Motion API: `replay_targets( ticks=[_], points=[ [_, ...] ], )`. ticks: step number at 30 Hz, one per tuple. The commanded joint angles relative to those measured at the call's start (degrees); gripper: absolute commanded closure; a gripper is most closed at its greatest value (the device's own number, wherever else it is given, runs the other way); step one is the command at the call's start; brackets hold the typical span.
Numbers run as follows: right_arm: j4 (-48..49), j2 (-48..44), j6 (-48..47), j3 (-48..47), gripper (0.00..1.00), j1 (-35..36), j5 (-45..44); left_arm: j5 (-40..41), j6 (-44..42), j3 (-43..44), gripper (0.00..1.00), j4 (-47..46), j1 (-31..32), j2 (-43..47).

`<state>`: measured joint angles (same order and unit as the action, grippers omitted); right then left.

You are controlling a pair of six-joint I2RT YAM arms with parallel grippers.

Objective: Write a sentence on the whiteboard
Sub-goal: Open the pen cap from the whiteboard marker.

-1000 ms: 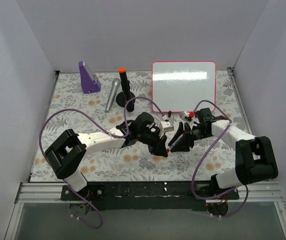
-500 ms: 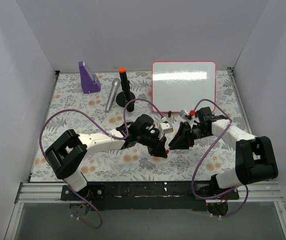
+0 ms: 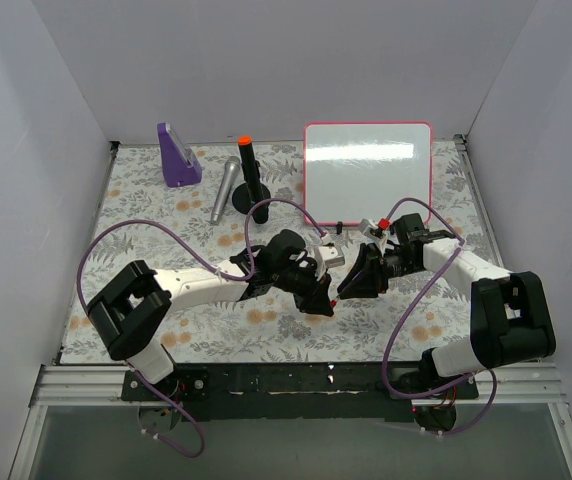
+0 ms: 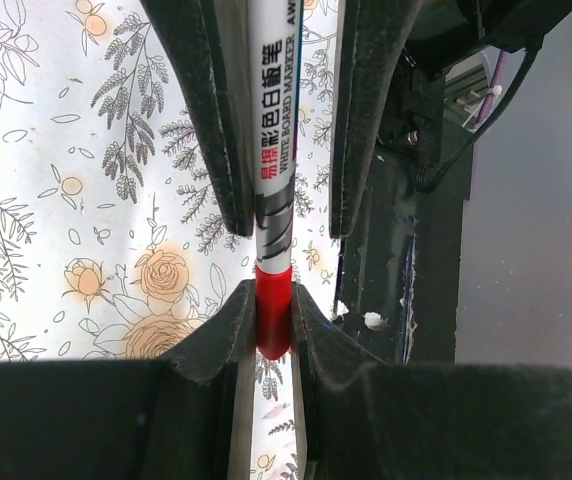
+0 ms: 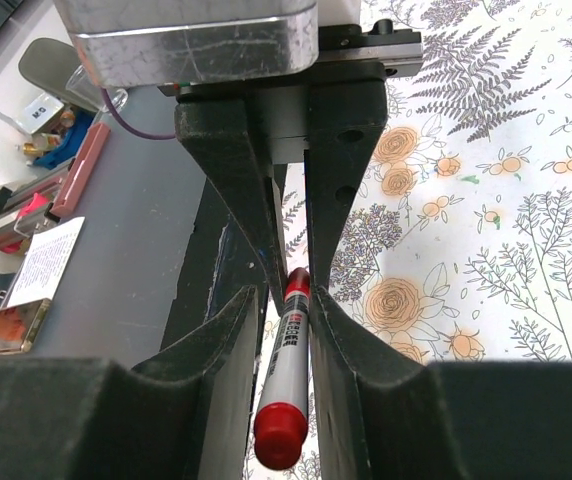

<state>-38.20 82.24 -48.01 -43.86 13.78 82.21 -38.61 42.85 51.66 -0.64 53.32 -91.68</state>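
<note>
Above the floral surface [image 3: 156,215], short of the whiteboard [image 3: 367,172] at the far edge, my left tool [image 4: 273,325] pinches 1 red end of the marker [image 4: 276,150], and my right tool [image 5: 286,340] is still part open around its barrel. I judge this is a handover or uncapping; next my right tool closes. The board's face shows no writing. I cannot tell which red end is the cap, and the nib is hidden.

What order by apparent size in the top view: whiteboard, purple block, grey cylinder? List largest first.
1. whiteboard
2. purple block
3. grey cylinder: about as long as the block, but much thinner.
</note>
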Motion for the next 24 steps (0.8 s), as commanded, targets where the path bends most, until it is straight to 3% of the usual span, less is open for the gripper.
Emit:
replay_targets(
  ticks=[1, 9, 16, 19, 23, 24],
  points=[
    [0.67, 0.12, 0.46, -2.11, 0.66, -0.07, 0.93, 0.29, -0.31, -0.33, 1.0, -0.94, -0.06, 3.09],
    [1.28, 0.2, 1.43, -1.85, 0.59, 0.02, 0.58, 0.12, -0.22, -0.15, 1.0, -1.29, -0.15, 3.26],
    [1.54, -0.06, 1.43, -1.58, 0.61, 0.02, 0.49, 0.11, -0.22, -0.15, 1.0, -1.2, -0.15, 3.35],
    [1.54, -0.06, 1.51, -1.58, 0.67, 0.02, 0.58, 0.03, -0.31, 0.11, 1.0, -1.2, -0.06, 3.17],
    [0.23, -0.06, 0.64, -2.11, 0.98, -0.07, 0.4, 0.11, -0.4, 0.81, 1.0, -0.85, -0.06, 2.74],
    [-1.77, -0.23, -1.37, -2.81, 0.99, 0.02, 0.4, 0.29, -0.57, 1.07, 1.0, -0.41, -0.15, 2.82]
  ],
)
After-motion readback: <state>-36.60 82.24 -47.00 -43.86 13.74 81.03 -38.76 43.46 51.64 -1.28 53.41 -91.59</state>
